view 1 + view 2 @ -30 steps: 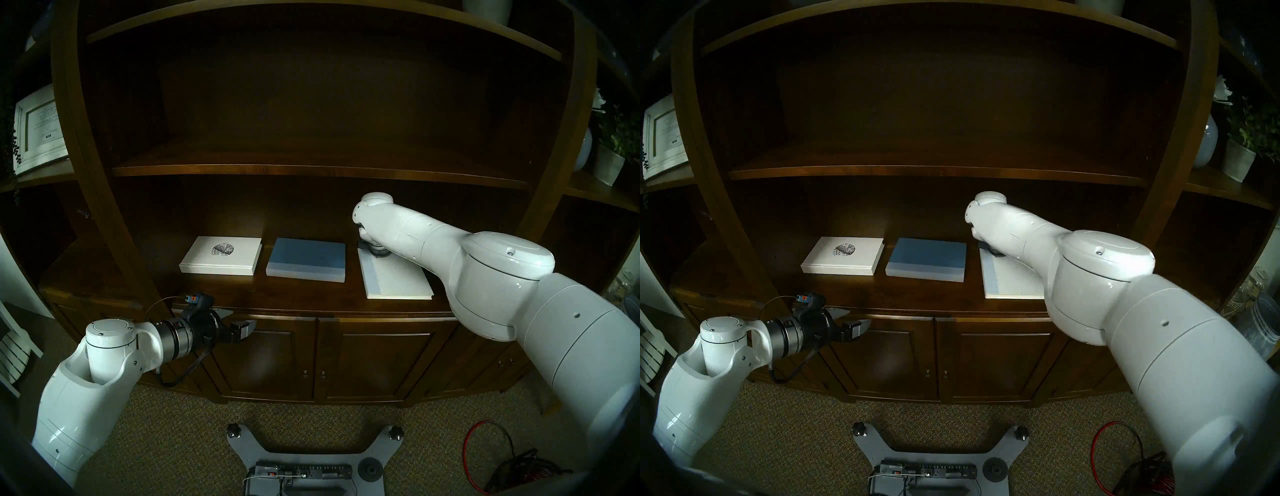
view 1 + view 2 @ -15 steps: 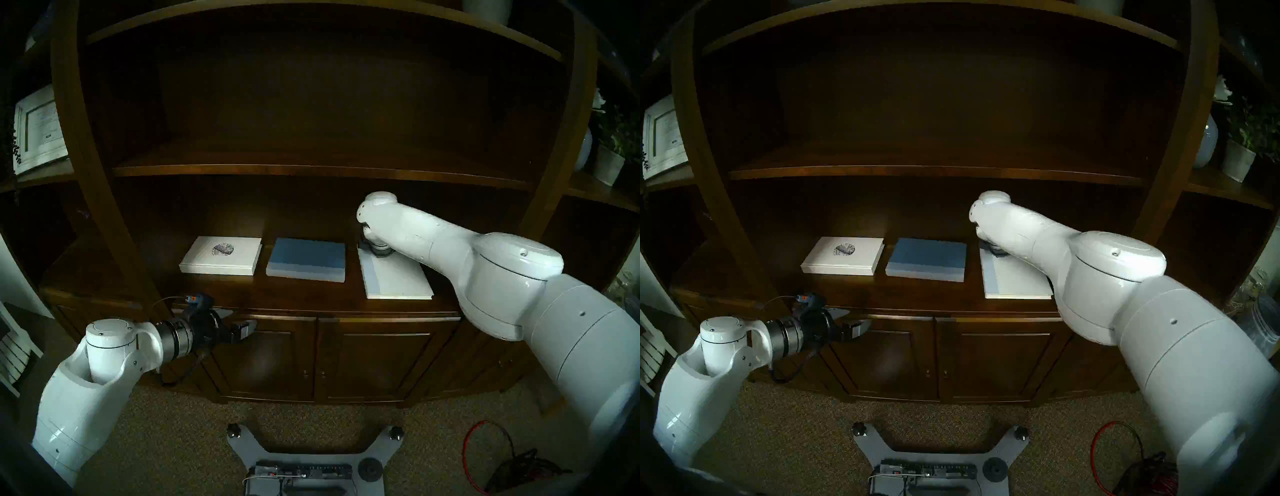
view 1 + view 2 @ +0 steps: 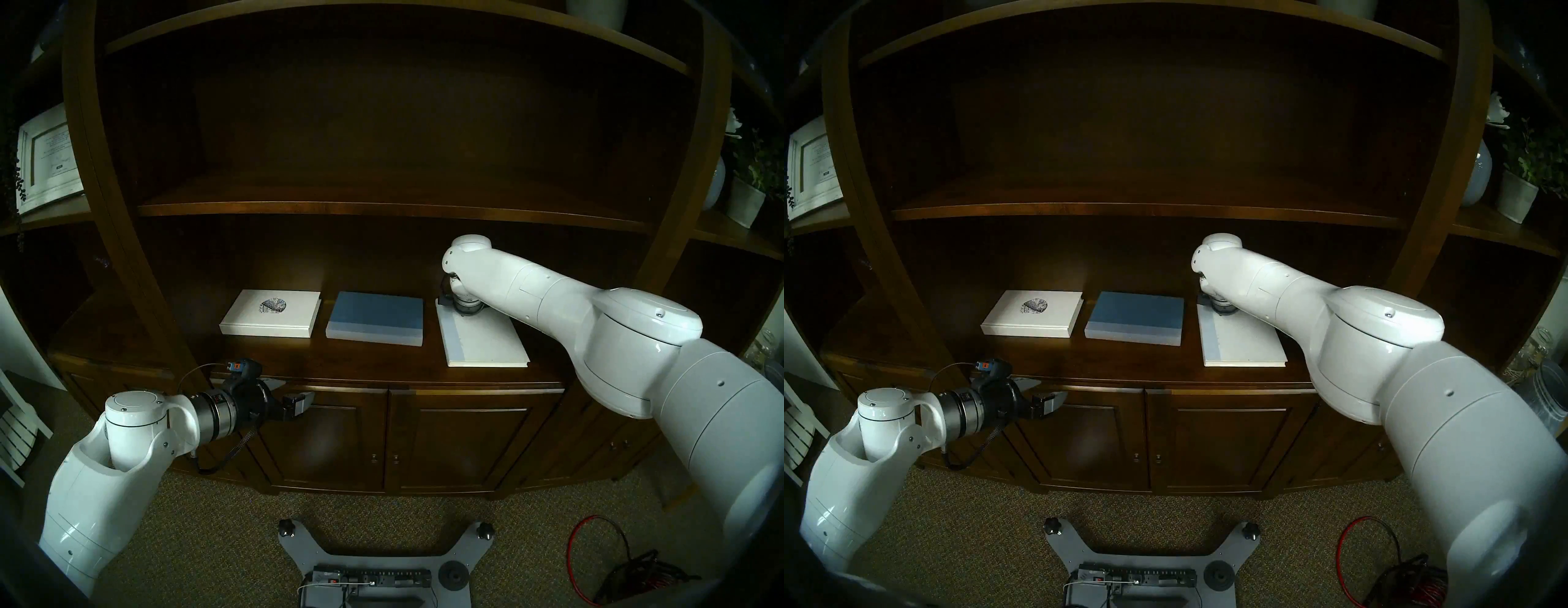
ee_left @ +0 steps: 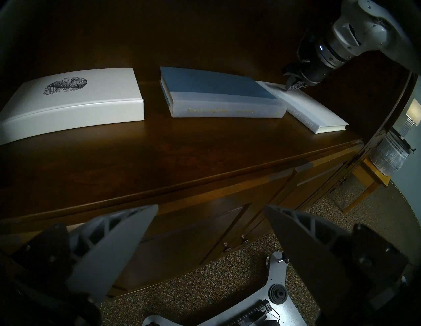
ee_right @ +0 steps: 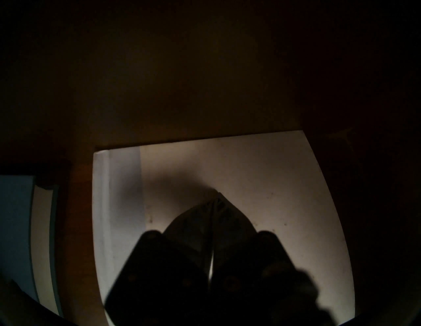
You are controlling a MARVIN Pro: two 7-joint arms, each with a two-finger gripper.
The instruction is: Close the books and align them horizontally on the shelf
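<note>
Three closed books lie flat on the broad dark shelf (image 3: 382,361). At the left is the white book with a dark round emblem (image 3: 270,313), in the middle the blue book (image 3: 375,317), both lying crosswise. The plain white book (image 3: 483,339) at the right lies lengthwise, its spine toward the blue one. My right gripper (image 4: 292,86) is shut, its tips pressed down on the far part of that white cover (image 5: 262,182). My left gripper (image 3: 292,392) hangs open and empty in front of the cabinet, below the shelf's front edge.
A thinner board (image 3: 382,208) runs close above the right wrist. A white-framed picture (image 3: 46,159) stands on the left side shelf, a potted plant (image 3: 746,199) on the right one. Cabinet doors (image 3: 458,441) are below. On the carpet sit the robot base (image 3: 373,564) and a red cable (image 3: 594,552).
My right arm has swung a little to the right with the shut gripper on the white book. The book's far end has shifted slightly. The left arm has not moved.
</note>
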